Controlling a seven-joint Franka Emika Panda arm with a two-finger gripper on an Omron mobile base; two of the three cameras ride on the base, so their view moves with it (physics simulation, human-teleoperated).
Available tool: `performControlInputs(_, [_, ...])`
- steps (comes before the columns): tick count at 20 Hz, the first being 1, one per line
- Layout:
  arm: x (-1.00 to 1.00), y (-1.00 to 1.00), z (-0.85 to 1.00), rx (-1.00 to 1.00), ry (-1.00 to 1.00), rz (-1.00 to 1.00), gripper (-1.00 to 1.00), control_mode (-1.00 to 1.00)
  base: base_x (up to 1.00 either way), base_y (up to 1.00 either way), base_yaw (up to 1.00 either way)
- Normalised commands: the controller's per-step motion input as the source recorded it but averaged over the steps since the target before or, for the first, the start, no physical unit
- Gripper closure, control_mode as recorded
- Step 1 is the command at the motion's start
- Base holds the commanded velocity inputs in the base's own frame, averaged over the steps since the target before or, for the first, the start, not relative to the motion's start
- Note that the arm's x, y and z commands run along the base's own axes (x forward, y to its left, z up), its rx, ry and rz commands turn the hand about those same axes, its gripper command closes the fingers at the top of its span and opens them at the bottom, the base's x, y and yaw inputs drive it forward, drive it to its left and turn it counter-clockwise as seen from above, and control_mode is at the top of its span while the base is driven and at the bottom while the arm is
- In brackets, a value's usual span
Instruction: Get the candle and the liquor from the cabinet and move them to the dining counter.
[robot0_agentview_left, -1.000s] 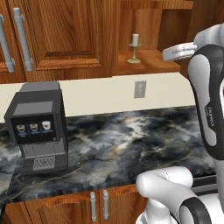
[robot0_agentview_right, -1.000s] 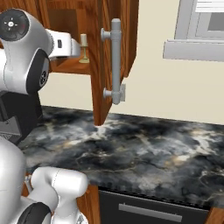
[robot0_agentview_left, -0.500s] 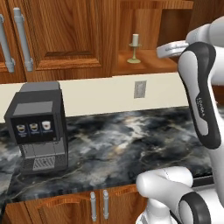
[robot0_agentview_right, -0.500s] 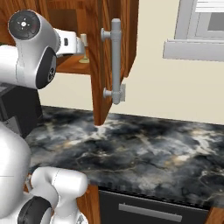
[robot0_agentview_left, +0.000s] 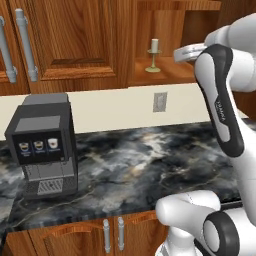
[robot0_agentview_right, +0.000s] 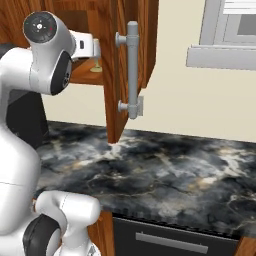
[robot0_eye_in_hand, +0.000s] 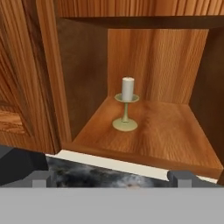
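- The candle (robot0_eye_in_hand: 127, 104) stands upright on the cabinet's (robot0_agentview_left: 75, 45) lower shelf, towards the back, cream stick in its olive-gold holder, nothing touching it.
- The cabinet is open, its door (robot0_agentview_right: 131, 70) swung out over the marbled desk (robot0_agentview_right: 175, 175).
- The gripper (robot0_eye_in_hand: 111, 177) hangs just outside the opening, level with the shelf, jaws spread wide and holding nothing.
- A black coffee machine (robot0_agentview_left: 42, 145) sits on the desk, well to the left.
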Motion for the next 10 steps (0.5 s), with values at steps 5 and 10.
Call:
performControlInputs(5, [0.32, 0.0, 0.0, 0.0, -0.07, 0.03, -1.0, -1.0, 0.0, 0.0, 0.0])
performControlInputs(10, [0.31, 0.0, 0.0, 0.0, -0.03, 0.03, -1.0, -1.0, 0.0, 0.0, 0.0])
